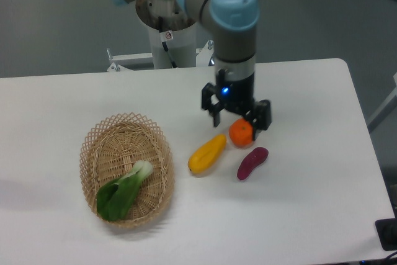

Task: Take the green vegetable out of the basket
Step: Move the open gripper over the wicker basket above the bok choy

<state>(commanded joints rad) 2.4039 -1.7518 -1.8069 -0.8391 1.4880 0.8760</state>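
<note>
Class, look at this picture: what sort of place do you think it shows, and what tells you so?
Probably a robotics lab: a robot arm with an open claw works over a plain white table set with a basket.

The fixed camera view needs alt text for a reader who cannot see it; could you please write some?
A robot arm's open black pincer hangs over a white table above an orange round fruit, a yellow elongated vegetable and a purple eggplant-like piece. Far to its left, a green leafy vegetable lies in an oval wicker basket.
</note>
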